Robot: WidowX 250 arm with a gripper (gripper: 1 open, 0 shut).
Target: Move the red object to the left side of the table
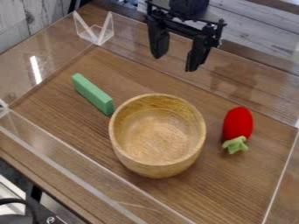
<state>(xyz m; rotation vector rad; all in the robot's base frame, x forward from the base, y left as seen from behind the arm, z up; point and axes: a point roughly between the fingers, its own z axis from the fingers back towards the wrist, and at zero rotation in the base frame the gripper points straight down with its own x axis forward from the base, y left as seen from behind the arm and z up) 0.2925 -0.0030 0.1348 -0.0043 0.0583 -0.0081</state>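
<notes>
The red object (239, 128) is a small oval red toy fruit with a green leafy tip pointing toward the front. It lies on the wood-grain table (70, 122) at the right, beside the wooden bowl (158, 134). My gripper (177, 49) hangs at the back of the table, above and behind the bowl, well apart from the red object. Its two dark fingers (156, 42) point down and stand open with nothing between them.
A green rectangular block (93, 93) lies left of the bowl. Clear acrylic walls (93, 28) edge the tabletop on all sides, with a bent corner piece at the back left. Bare wood shows at the left and along the front.
</notes>
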